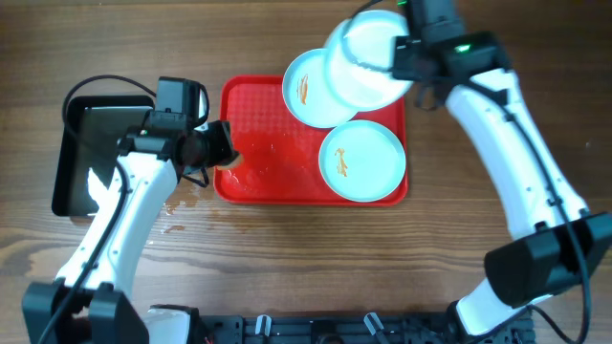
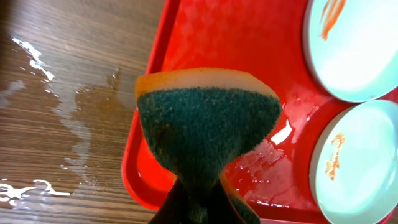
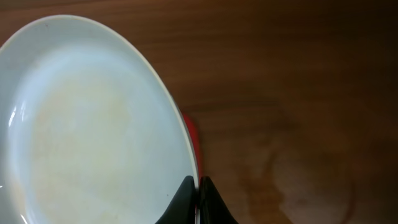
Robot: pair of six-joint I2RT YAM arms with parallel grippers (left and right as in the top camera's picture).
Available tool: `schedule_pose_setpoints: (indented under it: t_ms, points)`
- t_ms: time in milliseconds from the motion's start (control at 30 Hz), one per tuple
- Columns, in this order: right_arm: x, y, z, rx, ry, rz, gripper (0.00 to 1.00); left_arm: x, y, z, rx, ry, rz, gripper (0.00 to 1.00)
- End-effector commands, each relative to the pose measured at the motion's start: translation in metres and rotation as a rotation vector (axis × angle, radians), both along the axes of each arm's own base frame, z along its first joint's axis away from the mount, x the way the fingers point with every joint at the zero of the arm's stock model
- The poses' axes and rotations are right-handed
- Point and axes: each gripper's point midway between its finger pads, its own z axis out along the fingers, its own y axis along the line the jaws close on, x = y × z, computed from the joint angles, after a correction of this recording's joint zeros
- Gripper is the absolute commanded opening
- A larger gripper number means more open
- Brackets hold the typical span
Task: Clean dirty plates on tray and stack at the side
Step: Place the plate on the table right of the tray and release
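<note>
Pinching one plate (image 1: 368, 62) by its rim in the right gripper (image 3: 198, 198), jaws clamped on it, above the red tray's (image 1: 258, 105) far right corner. Squeezing a green-and-yellow sponge (image 2: 208, 124) in the left gripper (image 1: 222, 153), jaws tight on it, over the tray's wet left edge. Lying on the tray: a near plate (image 1: 361, 161) and a far plate (image 1: 308, 91), both orange-smeared.
</note>
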Motion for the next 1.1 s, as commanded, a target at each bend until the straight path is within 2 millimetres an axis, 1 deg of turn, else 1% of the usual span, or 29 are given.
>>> schedule_pose_setpoints:
  t_ms: [0,100,200,233,333,400,467,600,667,733,833,1067]
  points:
    - [-0.005,-0.061,-0.016,0.117,0.031,-0.23,0.04,0.001,-0.007,-0.021,-0.032,0.051,-0.019,0.04]
    - [-0.012,-0.105,-0.035,0.181,0.069,-0.322,0.04,0.005,-0.015,-0.02,-0.074,0.042,-0.037,0.04]
    - [-0.021,-0.141,-0.055,0.211,0.089,-0.402,0.04,0.009,-0.016,-0.018,-0.079,0.02,-0.039,0.04]
    - [-0.024,-0.148,-0.063,0.222,0.098,-0.422,0.04,0.01,-0.016,-0.018,-0.079,0.016,-0.04,0.04]
    - [-0.034,-0.163,-0.092,0.251,0.124,-0.459,0.04,0.011,-0.016,-0.017,-0.078,0.011,-0.043,0.04]
    - [-0.037,-0.167,-0.108,0.248,0.127,-0.472,0.04,0.012,-0.017,-0.017,-0.078,0.009,-0.045,0.04]
    - [-0.038,-0.17,-0.118,0.245,0.122,-0.478,0.04,0.011,-0.017,-0.017,-0.078,0.012,-0.045,0.04]
    - [-0.045,-0.18,-0.138,0.186,0.123,-0.511,0.04,0.011,-0.017,-0.017,-0.068,0.007,-0.068,0.04]
    - [-0.047,-0.184,-0.141,0.163,0.12,-0.523,0.04,0.011,-0.017,-0.017,-0.068,0.006,-0.068,0.04]
    - [-0.049,-0.193,-0.139,0.132,0.117,-0.546,0.04,0.011,-0.017,-0.017,-0.068,0.006,-0.068,0.04]
    - [-0.055,-0.203,-0.14,0.132,0.124,-0.574,0.04,0.011,-0.017,-0.017,-0.068,0.006,-0.068,0.04]
    - [-0.08,-0.244,-0.143,0.136,0.147,-0.685,0.04,0.01,-0.017,-0.018,-0.068,0.01,-0.068,0.04]
